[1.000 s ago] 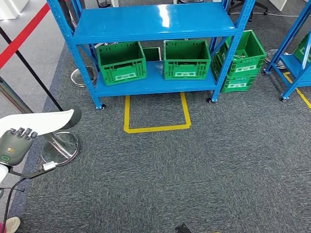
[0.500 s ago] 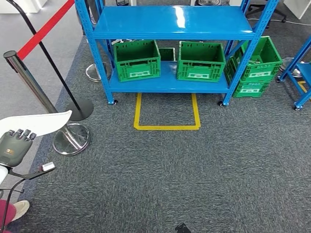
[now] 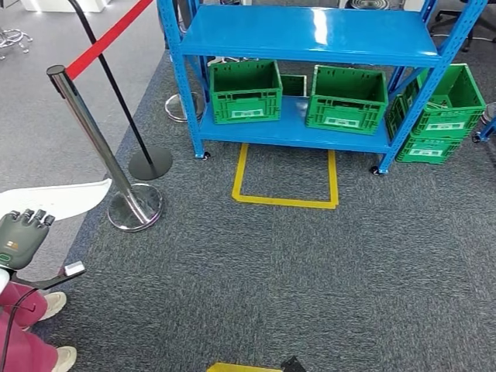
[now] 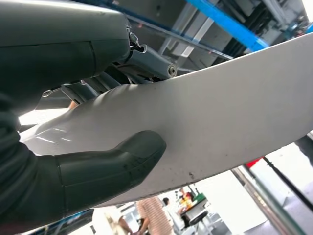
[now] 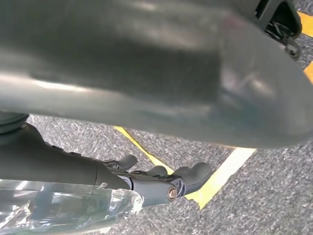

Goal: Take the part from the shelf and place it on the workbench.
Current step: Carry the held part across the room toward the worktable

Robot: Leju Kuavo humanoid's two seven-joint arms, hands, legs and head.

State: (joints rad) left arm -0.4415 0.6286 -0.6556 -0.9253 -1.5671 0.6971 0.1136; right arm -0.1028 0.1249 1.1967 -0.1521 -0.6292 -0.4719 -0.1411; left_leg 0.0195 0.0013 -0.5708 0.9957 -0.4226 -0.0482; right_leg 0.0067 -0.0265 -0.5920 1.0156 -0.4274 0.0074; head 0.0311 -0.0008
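The part (image 3: pixel 58 198) is a flat white panel with a rounded end, at the left edge of the head view. My left hand (image 3: pixel 22 236) grips it from below, fingers curled over its near edge. In the left wrist view the thumb (image 4: pixel 110 164) presses flat on the part (image 4: pixel 221 112), which stretches away from the hand. The right wrist view shows my right hand (image 5: pixel 155 98) hanging over the carpet, with its fingers (image 5: pixel 177 178) apart from the thumb and nothing between them.
A blue shelf (image 3: pixel 310 35) stands ahead with green crates (image 3: pixel 246 91) on its lower level and more crates (image 3: pixel 442 105) at its right. A yellow floor outline (image 3: pixel 284 201) lies before it. A stanchion (image 3: pixel 94 139) with a red belt (image 3: pixel 108 35) stands left. A person's shoes (image 3: pixel 53 304) are at bottom left.
The camera has moved: the shelf and yellow outline slid right in the picture, while the stanchion and a person's legs came into fuller view at the left. My left hand still holds the part.
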